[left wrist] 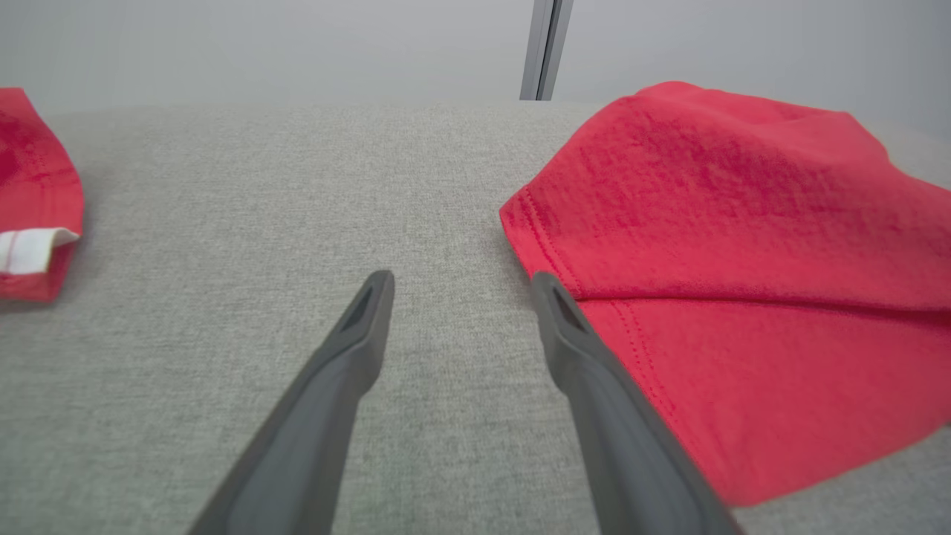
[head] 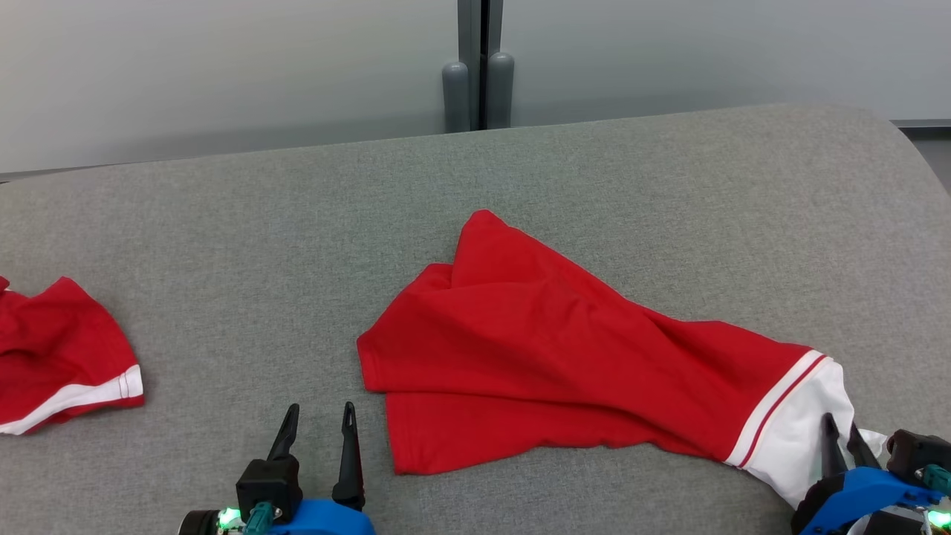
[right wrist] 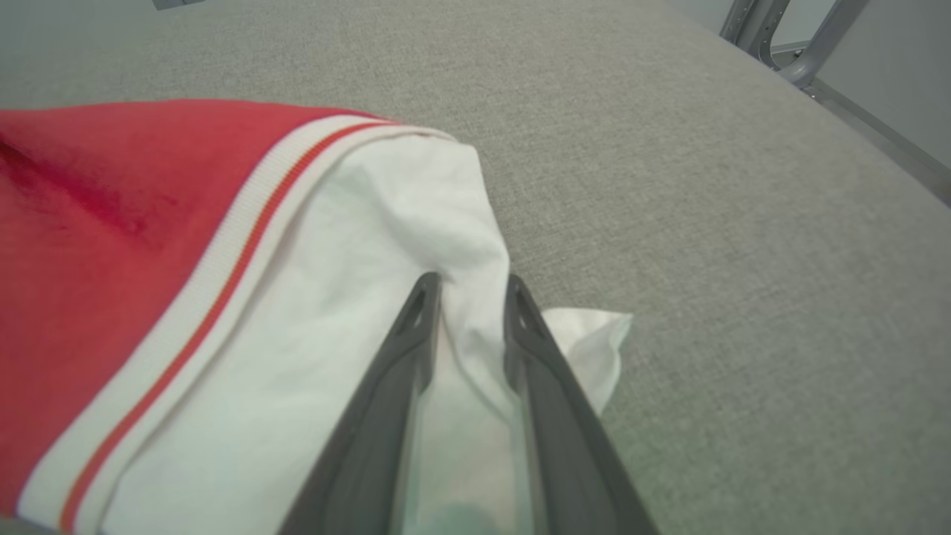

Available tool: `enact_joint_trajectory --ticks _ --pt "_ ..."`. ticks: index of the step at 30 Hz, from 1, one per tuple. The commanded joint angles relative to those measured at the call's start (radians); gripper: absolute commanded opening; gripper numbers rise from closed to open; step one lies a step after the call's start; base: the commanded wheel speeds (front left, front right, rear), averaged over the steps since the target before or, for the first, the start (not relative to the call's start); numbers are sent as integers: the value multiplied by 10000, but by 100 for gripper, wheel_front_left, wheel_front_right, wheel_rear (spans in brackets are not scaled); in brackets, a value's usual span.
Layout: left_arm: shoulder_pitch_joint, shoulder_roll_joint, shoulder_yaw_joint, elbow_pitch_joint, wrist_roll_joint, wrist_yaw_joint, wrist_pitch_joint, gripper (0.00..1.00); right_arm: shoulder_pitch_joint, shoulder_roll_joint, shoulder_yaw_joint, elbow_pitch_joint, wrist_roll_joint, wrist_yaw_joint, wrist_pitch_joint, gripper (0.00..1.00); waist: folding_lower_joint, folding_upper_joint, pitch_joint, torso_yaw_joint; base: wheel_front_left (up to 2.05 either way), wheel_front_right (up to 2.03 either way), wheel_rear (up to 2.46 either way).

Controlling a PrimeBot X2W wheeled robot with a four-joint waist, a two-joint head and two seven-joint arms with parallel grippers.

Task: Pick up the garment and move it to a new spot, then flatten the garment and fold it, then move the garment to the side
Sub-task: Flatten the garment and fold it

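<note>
garment: a red top (head: 550, 349) with a white end. it lies crumpled on the grey table (head: 223, 245), from the middle down to the near right side. one red layer is folded over another.
white end: the white part (right wrist: 356, 245) has a thin red stripe where it meets the red. it lies at the near right, and a small white corner pokes out on the table beside the right claw.
right claw: the right claw (right wrist: 473, 281) is at the white end. its two dark fingers are about half way together, with a bunched fold of white cloth between them that touches both. i cannot tell if the squeeze is tight.
left claw: the left claw (head: 321, 407) is wide open and has nothing in it. it is over bare table, just beside the near left edge of the garment.
other cloth: a second red cloth (head: 59, 349) with a white band lies at the far left, well apart from the garment.
back: two grey posts (head: 479, 89) stand behind the far edge of the table.
</note>
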Motion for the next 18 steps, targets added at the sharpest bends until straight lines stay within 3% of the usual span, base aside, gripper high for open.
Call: enact_joint_trajectory --ticks 1,6,13,17,18 --pt "-189 4 59 40 46 -26 -30 100 -155 -104 51 92 34 1 -52 0 -1 -1 -6 35 0 0 0" --pt "-166 4 -21 -15 54 4 -30 100 -456 62 847 -705 887 3 -54 0 -1 -1 -51 171 0 0 0" --pt "7 2 14 -27 -23 28 -30 100 -688 193 2184 -2726 4518 3 -52 0 -1 -1 -144 270 0 0 0" --pt "-29 2 -54 -22 -77 43 -30 100 -650 187 2145 -2474 5745 3 -46 0 -1 -1 -121 325 0 0 0" --pt "-43 2 -73 -25 -75 50 -30 100 -636 195 2158 -2103 5602 3 -45 75 -1 -1 -113 329 0 0 0"
